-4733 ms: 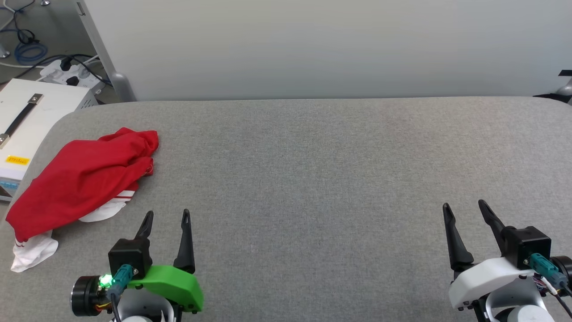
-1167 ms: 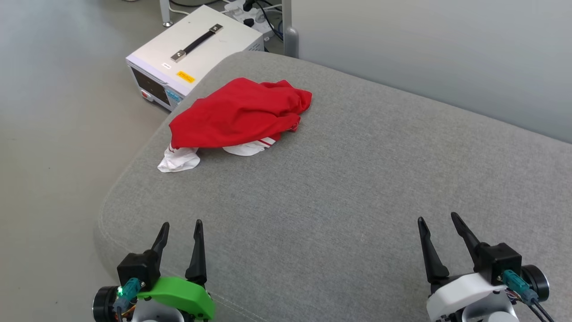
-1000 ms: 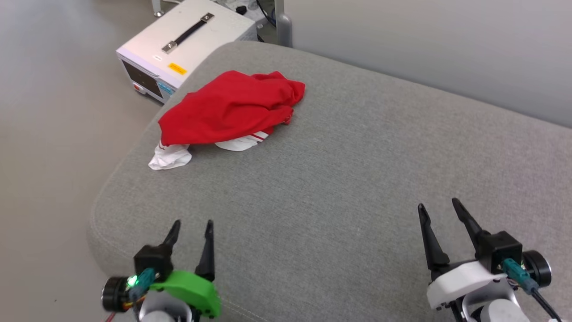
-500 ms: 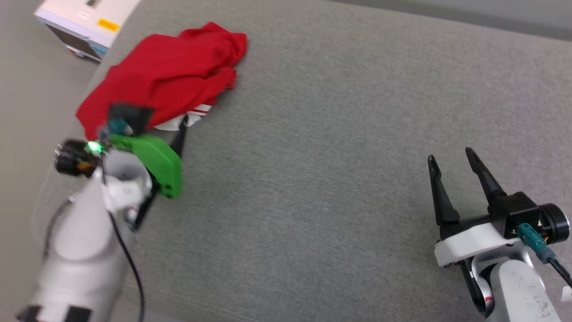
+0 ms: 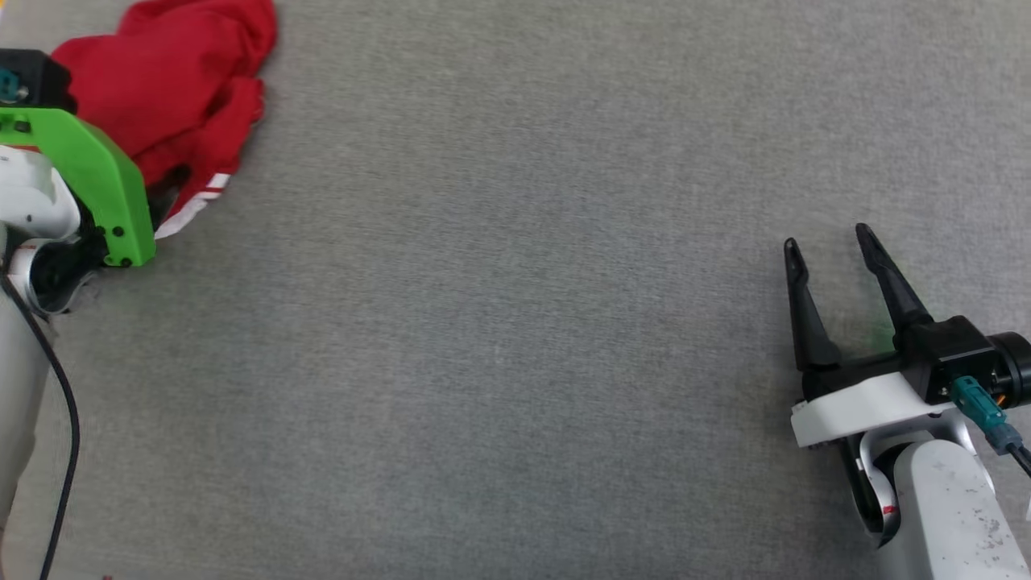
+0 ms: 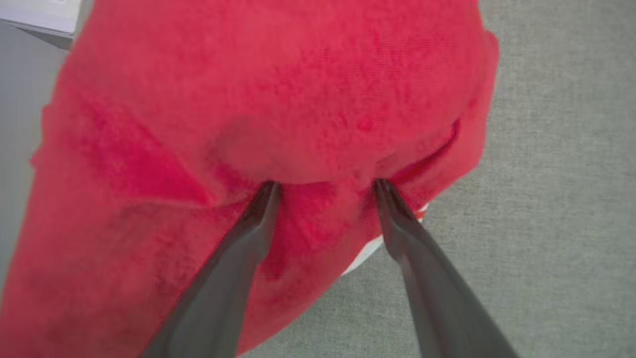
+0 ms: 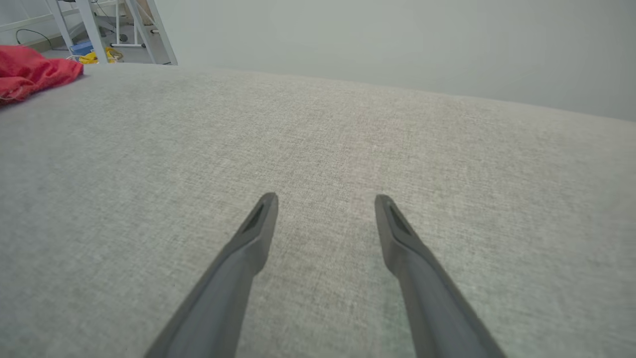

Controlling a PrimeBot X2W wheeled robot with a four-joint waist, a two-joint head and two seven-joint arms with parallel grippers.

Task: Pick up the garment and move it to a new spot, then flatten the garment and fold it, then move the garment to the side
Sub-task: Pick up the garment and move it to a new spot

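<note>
The garment point(image 5: 161, 72), a crumpled red shirt with a white striped trim point(image 5: 197, 197), lies at the upper left of the grey cloth-covered table point(image 5: 515, 322). My left arm's green wrist mount point(image 5: 89, 177) sits over its near edge and hides the fingers there. In the left wrist view my left gripper point(image 6: 325, 185) is open, both tips pressed into the red garment point(image 6: 278, 89), with a bulge of cloth between them. My right gripper point(image 5: 830, 242) stands open at the lower right, far from the shirt. Its open fingers point(image 7: 325, 199) hover over bare cloth, the garment point(image 7: 30, 72) far to their left.
A corner of a white box point(image 6: 39, 10) shows past the shirt, off the table's edge. Metal frame legs point(image 7: 89, 25) and cables stand on the floor beyond the table's far corner. A pale wall point(image 7: 397, 40) runs behind the table.
The head camera has tilted down and swung, shifting the whole picture. My left arm has reached forward onto the garment, its open fingers now pressed into the cloth. The right gripper stays open.
</note>
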